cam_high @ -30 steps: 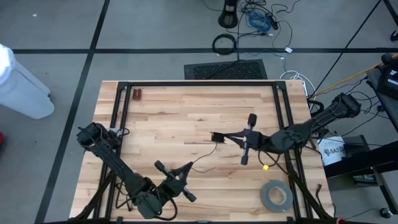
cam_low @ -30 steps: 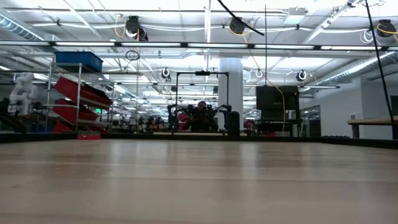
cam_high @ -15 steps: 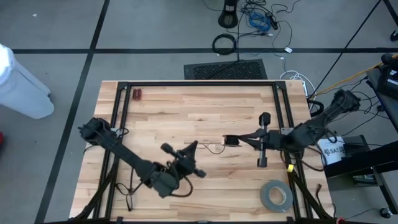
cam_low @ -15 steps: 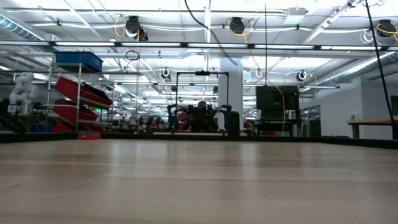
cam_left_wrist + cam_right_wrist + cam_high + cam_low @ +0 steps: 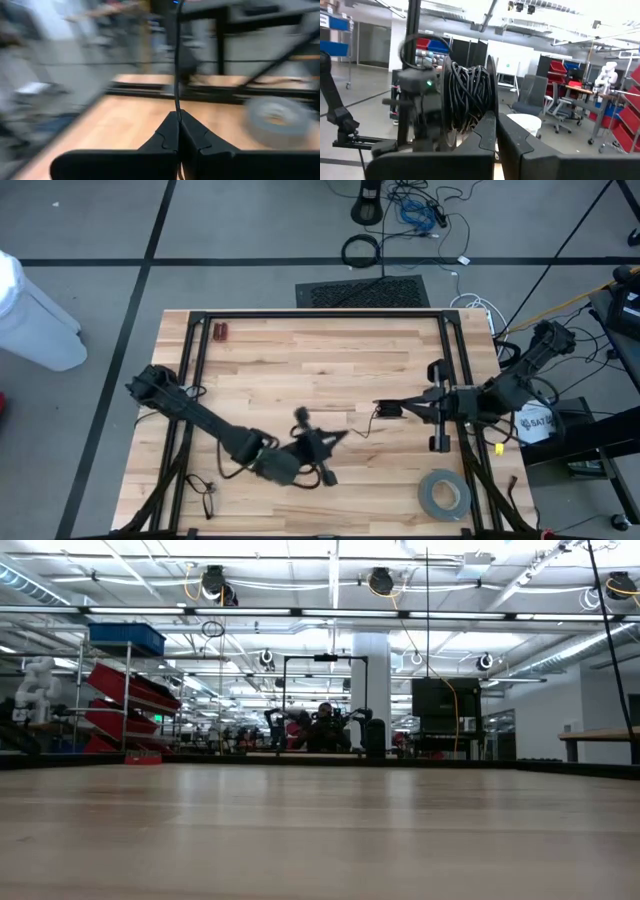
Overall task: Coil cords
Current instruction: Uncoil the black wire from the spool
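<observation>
Over table centre | left hand (image 5: 343, 436) clenched on cord (image 5: 362, 426) | right hand (image 5: 388, 409) clenched on cord

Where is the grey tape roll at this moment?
In the high view, the grey tape roll lies flat on the table's near right corner, just below the right tool and its arm.

The cords (image 5: 362, 426) are one very thin black strand, partly wound into a small black bundle (image 5: 467, 102), the rest stretched loosely above the table's (image 5: 300, 360) middle.
</observation>
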`<state>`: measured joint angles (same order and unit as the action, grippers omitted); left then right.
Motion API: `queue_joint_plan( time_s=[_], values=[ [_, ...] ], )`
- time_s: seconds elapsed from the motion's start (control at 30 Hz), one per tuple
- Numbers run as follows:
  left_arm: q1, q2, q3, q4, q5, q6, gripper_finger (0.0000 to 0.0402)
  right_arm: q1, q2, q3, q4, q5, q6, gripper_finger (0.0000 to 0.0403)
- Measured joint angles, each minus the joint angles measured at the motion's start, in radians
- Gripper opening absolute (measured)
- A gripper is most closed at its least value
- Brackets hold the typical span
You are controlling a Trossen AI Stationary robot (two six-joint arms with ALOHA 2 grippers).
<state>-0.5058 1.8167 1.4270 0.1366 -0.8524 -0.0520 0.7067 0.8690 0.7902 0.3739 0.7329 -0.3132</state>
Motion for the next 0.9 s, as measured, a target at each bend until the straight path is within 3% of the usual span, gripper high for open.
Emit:
queue_joint_plan(
  time_s=[0.2, 0.3, 0.47, 0.7, 0.9],
  values=[
    [0.088, 0.026, 0.001, 0.087, 0.395, -0.014, 0.0000, 0.010, -0.013, 0.000, 0.019, -0.001, -0.029, 0.0000],
    [0.137, 0.025, 0.002, 0.080, 0.469, -0.023, 0.0000, 0.009, -0.019, 0.000, 0.020, 0.000, -0.033, 0.0000],
    [0.181, 0.034, 0.001, 0.060, 0.463, -0.048, 0.0000, 0.009, -0.020, 0.000, 0.020, 0.008, -0.040, 0.0000],
    [0.200, 0.060, 0.001, -0.020, 0.373, -0.091, 0.0004, 0.008, -0.019, 0.000, 0.020, 0.044, -0.038, 0.0000],
    [0.153, 0.062, 0.001, -0.131, 0.229, -0.174, 0.0058, 0.008, -0.019, 0.000, 0.019, 0.052, -0.032, 0.0000]
  ],
)
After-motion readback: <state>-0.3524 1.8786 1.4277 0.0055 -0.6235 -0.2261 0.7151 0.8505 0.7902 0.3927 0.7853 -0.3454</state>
